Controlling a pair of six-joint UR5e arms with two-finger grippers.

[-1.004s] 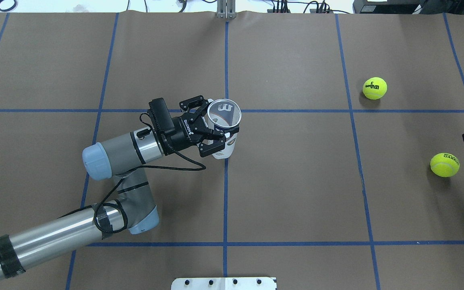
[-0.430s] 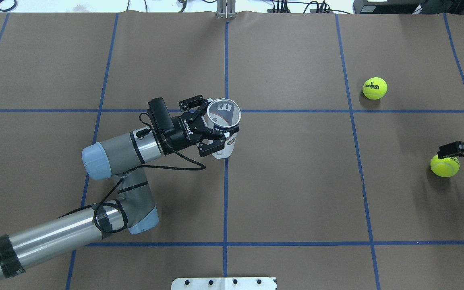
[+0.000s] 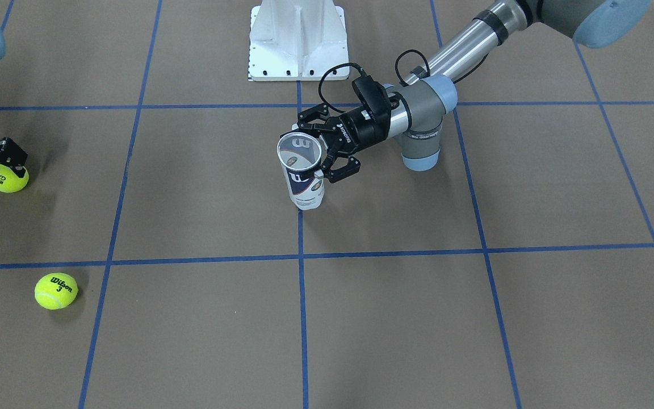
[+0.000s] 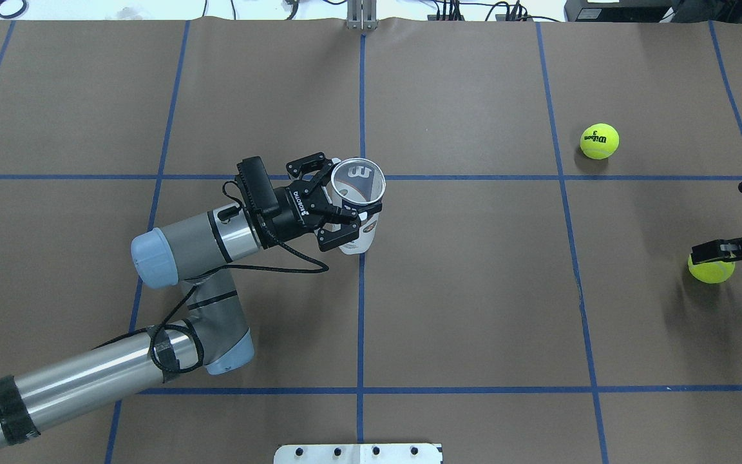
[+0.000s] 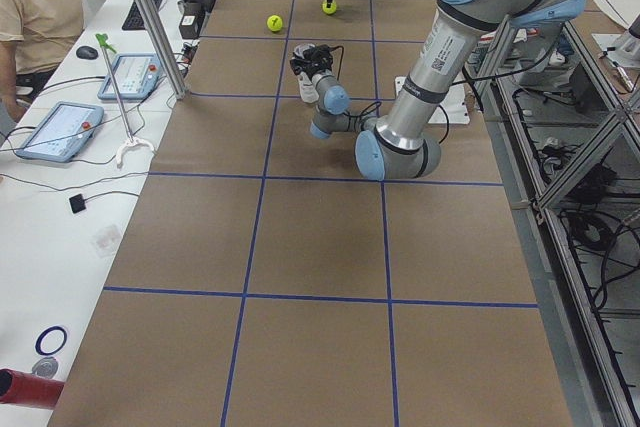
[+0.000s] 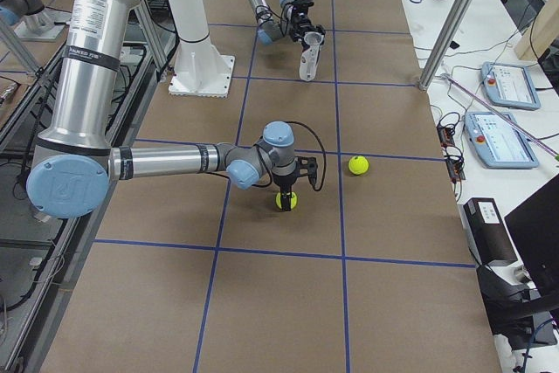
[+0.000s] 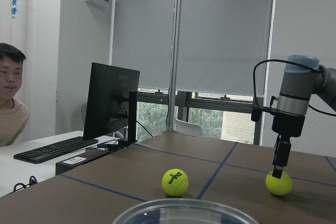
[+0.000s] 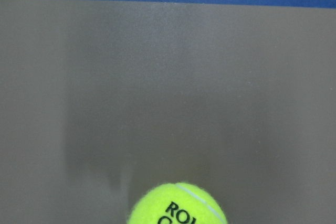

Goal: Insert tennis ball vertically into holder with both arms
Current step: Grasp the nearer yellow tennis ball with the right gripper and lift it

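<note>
Holder (image 4: 363, 232): standing upright near mid-table (image 4: 474, 322), left gripper (image 4: 345, 205) clenching its upper part, no ball showing inside; right gripper (image 7: 279, 165), jaws spread and grasping nothing, hovering over tennis ball (image 4: 711, 270); pickup, carry and vertical drop are seemingly remaining.

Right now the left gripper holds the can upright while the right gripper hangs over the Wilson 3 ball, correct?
Not quite. The right gripper hangs over the other ball, nearer the robot; the Wilson 3 ball lies alone. The front-facing view shows it. The left gripper does hold the can upright.
</note>
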